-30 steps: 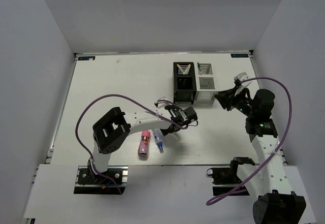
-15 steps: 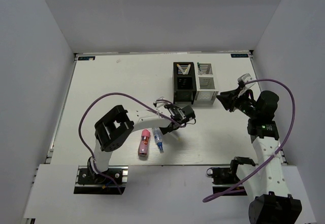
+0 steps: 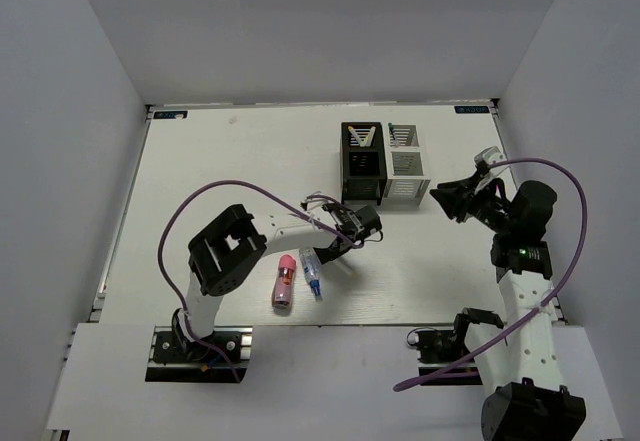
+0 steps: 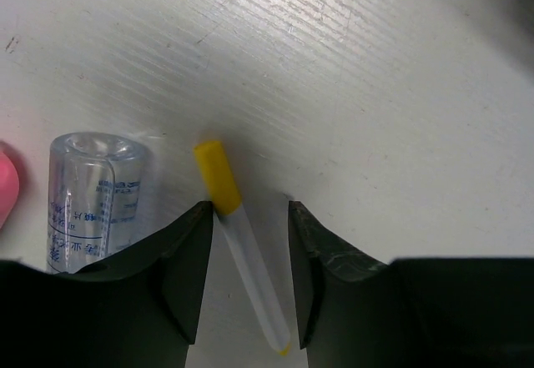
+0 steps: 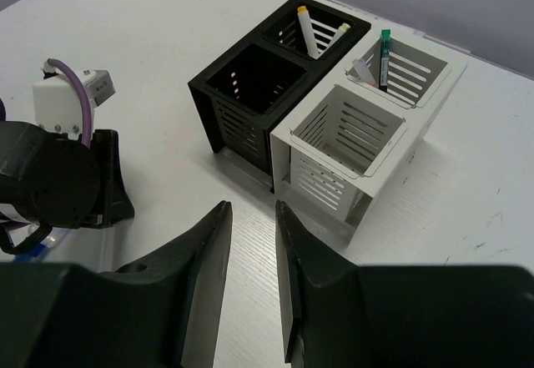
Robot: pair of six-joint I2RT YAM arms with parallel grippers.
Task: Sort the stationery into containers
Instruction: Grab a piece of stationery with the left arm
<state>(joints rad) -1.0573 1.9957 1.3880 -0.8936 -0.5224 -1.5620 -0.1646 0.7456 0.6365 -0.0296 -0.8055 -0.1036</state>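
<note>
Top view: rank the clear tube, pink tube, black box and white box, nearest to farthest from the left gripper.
1. Clear tube, right beside the left gripper.
2. Pink tube, left of the clear tube.
3. Black box, farther back.
4. White box, right of the black box.

- The left arm (image 3: 225, 256) bends from lower left toward centre; the left gripper (image 4: 248, 218) points down, jaws apart.
- The right arm (image 3: 520, 261) stands at the right edge; the right gripper (image 5: 253, 218) is narrowly parted.

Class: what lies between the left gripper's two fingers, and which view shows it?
A thin yellow-ended pen lies on the table between the fingers of the left gripper. The left wrist view shows it.
</note>
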